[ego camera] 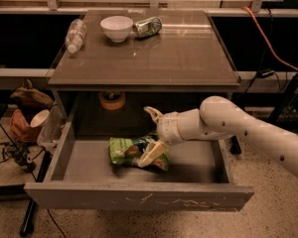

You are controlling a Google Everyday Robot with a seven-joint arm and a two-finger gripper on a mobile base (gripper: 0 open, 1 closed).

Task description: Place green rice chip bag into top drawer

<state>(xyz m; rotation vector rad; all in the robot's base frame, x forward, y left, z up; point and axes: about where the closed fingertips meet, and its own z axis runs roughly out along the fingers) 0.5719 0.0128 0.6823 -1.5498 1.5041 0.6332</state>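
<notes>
The green rice chip bag point(130, 151) lies on the floor of the pulled-out top drawer point(139, 198), left of its middle. My gripper point(150, 134) reaches in from the right, on a white arm, just over the bag's right end. Its fingers are spread wide. One finger point(150, 112) points up and back. The other finger point(152, 154) lies across the bag's right part. The bag rests on the drawer floor and is not clamped.
On the table top stand a white bowl point(116, 28), a dented green can point(148, 27) and a lying plastic bottle point(75, 34). A tape roll point(111, 99) sits inside the drawer, at its back left. Clutter point(30, 113) stands left of the drawer. An orange cable point(268, 38) runs at right.
</notes>
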